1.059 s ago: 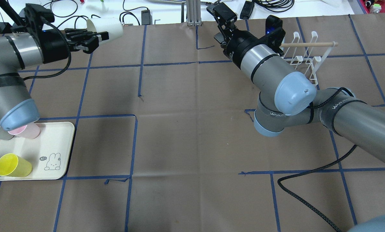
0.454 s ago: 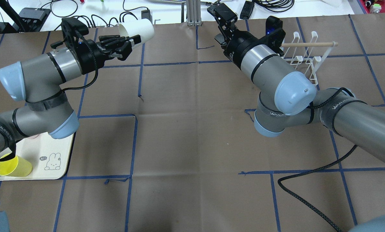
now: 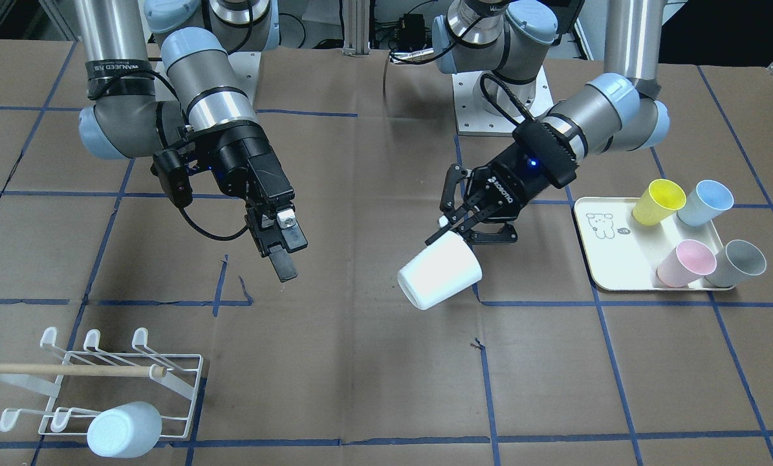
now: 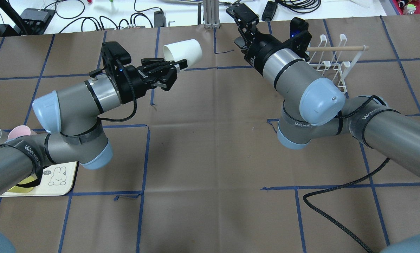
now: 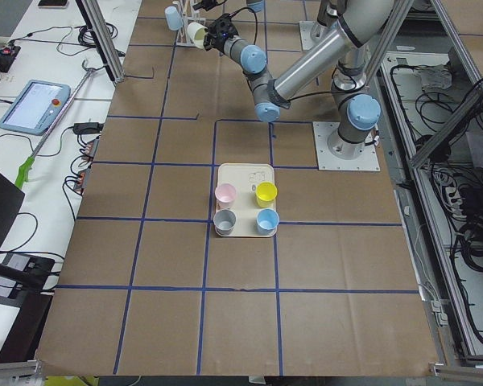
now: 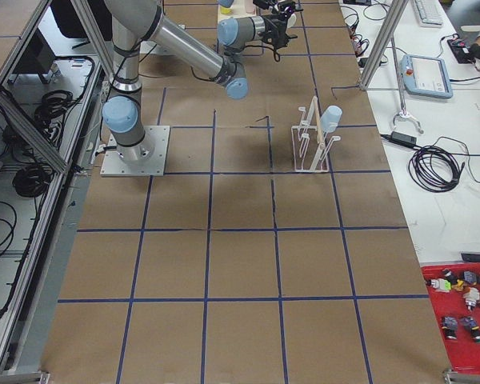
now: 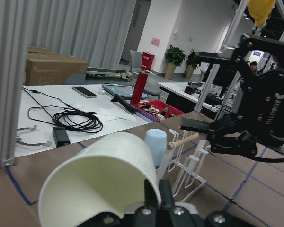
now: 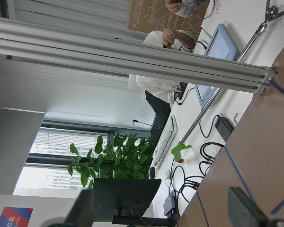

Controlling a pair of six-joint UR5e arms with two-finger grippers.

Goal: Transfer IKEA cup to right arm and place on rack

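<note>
Cup [image 3: 439, 270] comes first: white, tipped on its side, it hangs in the air over the middle of the worktop [image 3: 373, 388], clamped in the left hand [image 3: 454, 226]. It is well apart from the rack [image 3: 121, 369], where a pale blue cup [image 3: 124, 428] already sits.

By my judgement this is the hand-over step, with no exchange made yet. The right hand [image 3: 283, 249] is empty, its fingers spread wide, and a clear gap separates it from the cup. Next, the cup's free end must come between those fingers. The right hand must then close firmly before the left lets go.

The left arm [image 4: 72, 105] reaches forward, forearm high. The right arm [image 4: 294, 77] is bent at the elbow, its wrist pointing away from the robot.
</note>
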